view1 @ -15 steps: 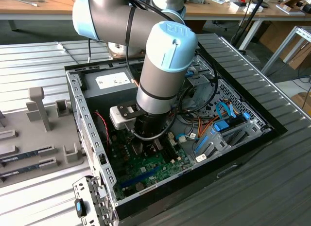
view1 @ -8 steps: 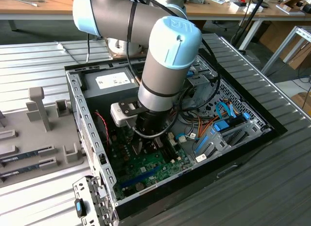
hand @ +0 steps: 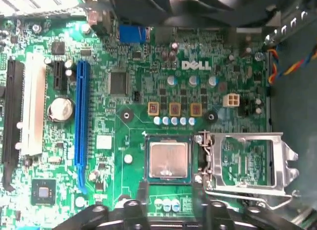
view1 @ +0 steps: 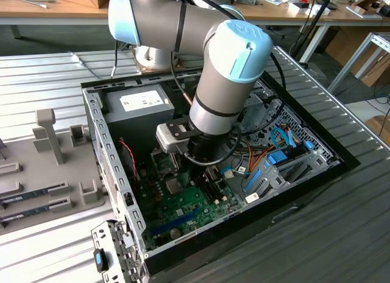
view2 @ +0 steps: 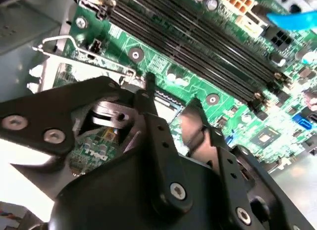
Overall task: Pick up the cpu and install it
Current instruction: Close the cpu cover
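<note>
My tool (hand: 171, 210) hangs inside the case (view1: 341, 158), just above the board (hand: 124, 136). Right ahead of it the cpu (hand: 168, 159) lies in its socket, the opened latch frame (hand: 247, 163) beside that.

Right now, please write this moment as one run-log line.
cpu: lying in its socket on the green circuit board | retention frame: swung open beside the socket | gripper: open, above cpu, holding nothing

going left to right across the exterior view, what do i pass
grey fixture blocks → memory sticks → case's metal side wall → power supply → green motherboard → blue drive cables → slatted table
</note>
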Controlling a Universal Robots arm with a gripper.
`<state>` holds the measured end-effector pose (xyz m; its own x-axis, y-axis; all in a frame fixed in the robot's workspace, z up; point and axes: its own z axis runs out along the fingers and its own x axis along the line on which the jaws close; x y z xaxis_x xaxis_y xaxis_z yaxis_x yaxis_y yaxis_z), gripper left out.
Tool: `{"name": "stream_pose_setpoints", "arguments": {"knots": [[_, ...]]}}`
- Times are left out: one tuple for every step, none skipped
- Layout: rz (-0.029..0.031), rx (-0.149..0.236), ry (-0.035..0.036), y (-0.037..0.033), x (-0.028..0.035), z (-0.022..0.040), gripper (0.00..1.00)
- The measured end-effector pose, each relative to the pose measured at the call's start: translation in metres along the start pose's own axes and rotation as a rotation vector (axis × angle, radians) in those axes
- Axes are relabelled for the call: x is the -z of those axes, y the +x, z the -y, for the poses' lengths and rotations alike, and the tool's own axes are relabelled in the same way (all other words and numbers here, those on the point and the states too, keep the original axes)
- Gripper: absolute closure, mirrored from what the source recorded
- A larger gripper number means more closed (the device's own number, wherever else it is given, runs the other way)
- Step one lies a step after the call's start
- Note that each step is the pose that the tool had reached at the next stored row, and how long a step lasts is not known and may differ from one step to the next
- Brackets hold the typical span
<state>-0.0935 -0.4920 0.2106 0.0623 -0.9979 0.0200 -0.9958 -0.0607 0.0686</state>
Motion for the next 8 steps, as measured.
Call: {"name": "stream_pose_setpoints", "arguments": {"knots": [[0.0001, 0.0, -0.0011, -0.0008, 0.0005, 0.0039, 0.62], [0.0002, 0.0, -0.004, -0.0073, 0.0057, 0.0133, 0.89], [0.0006, 0.0, -0.0039, -0.0092, 0.0071, 0.0138, 0.89], [0.0053, -0.003, -0.0037, -0.0097, 0.0072, 0.014, 0.89], [0.0211, -0.007, -0.003, -0.0098, 0.0072, 0.0141, 0.89], [0.0421, -0.009, -0.0018, -0.0098, 0.0072, 0.0141, 0.89], [0.053, -0.01, -0.0012, -0.0098, 0.0071, 0.0141, 0.89], [0.063, -0.013, -0.0008, -0.0098, 0.0072, 0.014, 0.89]]}}
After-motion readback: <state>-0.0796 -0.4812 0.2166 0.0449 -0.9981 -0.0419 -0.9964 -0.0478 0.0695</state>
